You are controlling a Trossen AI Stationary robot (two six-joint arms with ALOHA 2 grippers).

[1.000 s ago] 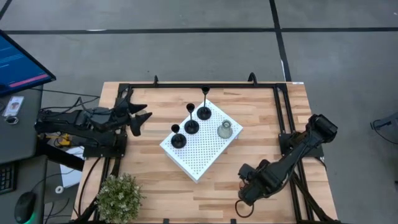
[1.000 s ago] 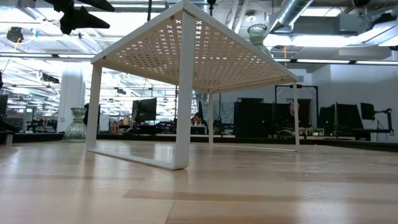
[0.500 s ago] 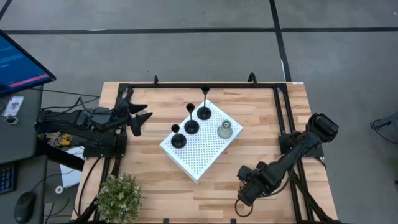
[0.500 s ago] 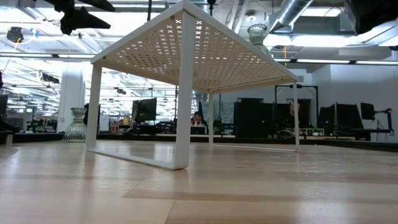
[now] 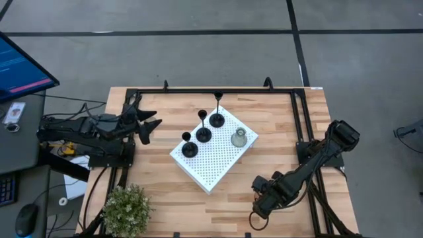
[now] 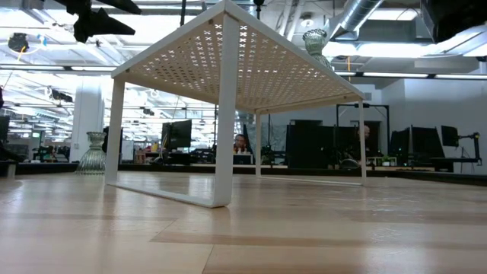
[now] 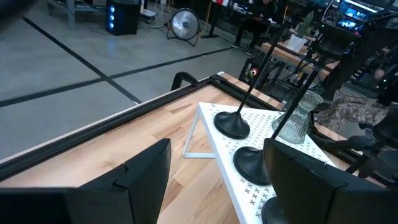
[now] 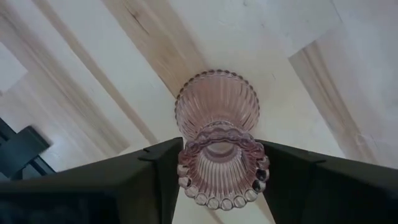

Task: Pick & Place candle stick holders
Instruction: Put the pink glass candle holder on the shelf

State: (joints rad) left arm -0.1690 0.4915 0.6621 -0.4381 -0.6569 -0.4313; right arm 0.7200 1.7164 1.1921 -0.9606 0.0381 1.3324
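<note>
My right gripper [image 5: 260, 201] is near the table's front right, shut on a pink ribbed glass holder [image 8: 217, 106]. Three black holders with round bases and thin stems [image 5: 203, 134] and a pale green-grey glass holder [image 5: 239, 138] stand on the white perforated board [image 5: 218, 165] at the table's middle. Another pale glass holder [image 6: 92, 154] stands on the table beyond the board, seen in the low view. My left gripper [image 5: 151, 125] hovers open and empty over the table's left side, pointing at the board. My right gripper pinches the pink holder between its two fingers [image 8: 158, 177], at the narrow neck just under the beaded top rim [image 8: 219, 144]. The fingers come from above, pointing down. The holder is upright, wide base down; whether the base rests on the table, I cannot tell.
A bushy green plant [image 5: 125, 210] stands at the table's front left corner. A black frame rail [image 5: 211, 91] runs along the far edge and another down the right side [image 5: 301, 132]. The board stands on thin white legs [image 6: 222, 144].
My right gripper has come down a little and closed on the pink holder. A dark part of its arm has come into the low view's top right corner.
</note>
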